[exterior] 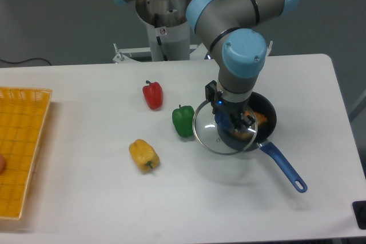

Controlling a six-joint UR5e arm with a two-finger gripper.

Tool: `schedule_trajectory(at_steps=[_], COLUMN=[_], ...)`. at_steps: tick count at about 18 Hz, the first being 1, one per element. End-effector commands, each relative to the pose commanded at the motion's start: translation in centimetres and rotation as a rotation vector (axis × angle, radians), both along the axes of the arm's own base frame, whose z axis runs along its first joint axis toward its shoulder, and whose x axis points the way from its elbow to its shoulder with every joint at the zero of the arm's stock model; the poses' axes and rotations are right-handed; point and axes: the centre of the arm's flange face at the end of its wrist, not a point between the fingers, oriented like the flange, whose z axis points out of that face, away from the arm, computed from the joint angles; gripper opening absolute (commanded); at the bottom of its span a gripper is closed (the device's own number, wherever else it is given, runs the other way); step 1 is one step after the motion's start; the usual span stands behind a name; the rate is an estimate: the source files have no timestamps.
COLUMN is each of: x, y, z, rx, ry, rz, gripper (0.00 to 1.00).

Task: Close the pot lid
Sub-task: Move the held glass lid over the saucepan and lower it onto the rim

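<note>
White table carries peppers, a yellow basket and the pot; hand grasps the pot lid.

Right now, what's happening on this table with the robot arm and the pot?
The robot's hand holds the glass pot lid by its blue knob, over the pot's left edge and offset left, so the pot is not yet covered. Something orange lies inside the pot, whose blue handle points toward the lower right. A green pepper sits just left of the lid, with a red pepper and a yellow pepper farther left, and a yellow basket at the table's left edge.
</note>
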Motion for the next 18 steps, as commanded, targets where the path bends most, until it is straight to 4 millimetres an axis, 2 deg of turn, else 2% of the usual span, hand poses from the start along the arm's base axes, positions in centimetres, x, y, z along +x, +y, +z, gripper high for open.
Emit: schedule_trajectory(at_steps=[4, 12, 18], x=[-0.2, -0.9, -1.1], y=[-0.7, -1.7, -1.7], z=[-0.8, -1.3, -1.5], rx=[-0.006, -0.008, -0.009], ry=[-0.012, -0.016, -0.012], rz=[-0.008, -0.022, -0.023], gripper=[0.55, 0.55, 0.55])
